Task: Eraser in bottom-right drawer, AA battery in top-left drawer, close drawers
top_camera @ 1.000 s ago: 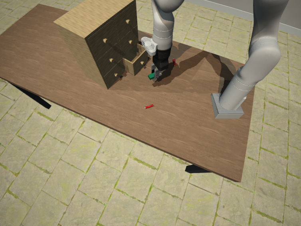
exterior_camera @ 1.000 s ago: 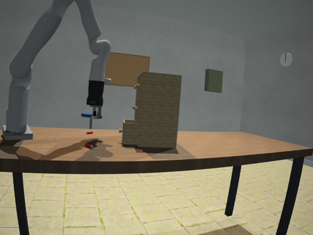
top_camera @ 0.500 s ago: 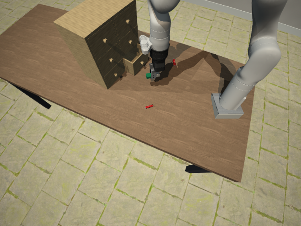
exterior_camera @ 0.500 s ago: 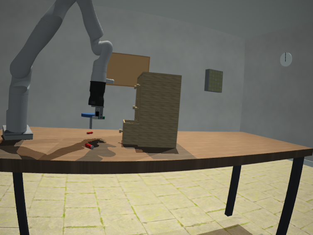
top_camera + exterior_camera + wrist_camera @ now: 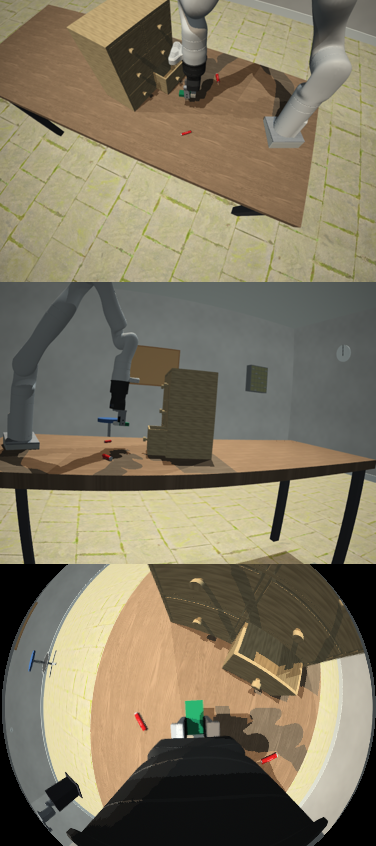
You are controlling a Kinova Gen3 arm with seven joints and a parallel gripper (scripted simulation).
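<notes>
Now, your fingers [image 5: 190, 94] [image 5: 120, 422] grasp the eraser [image 5: 181, 93] [image 5: 126, 424] [image 5: 194, 711] above the table. In the wrist view, the open drawer [image 5: 160, 82] [image 5: 156, 442] [image 5: 255, 675] lies toward two o'clock. Go in too low and the eraser's jutting end could catch its rim; pressing down there could make the drawer droop, while snagging it on retreat could pull it out.

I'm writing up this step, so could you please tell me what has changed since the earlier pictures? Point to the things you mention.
The pincer [image 5: 188, 94] [image 5: 120, 423] [image 5: 194, 723] has turned and moved slightly nearer the chest [image 5: 91, 57] [image 5: 191, 412] [image 5: 182, 604], carrying the green eraser [image 5: 181, 93] [image 5: 127, 424] [image 5: 194, 710]. Nothing was released. The open drawer [image 5: 163, 86] [image 5: 156, 442] [image 5: 245, 672] and red cylinders [image 5: 186, 132] [image 5: 107, 441] [image 5: 140, 721] stayed put.
</notes>
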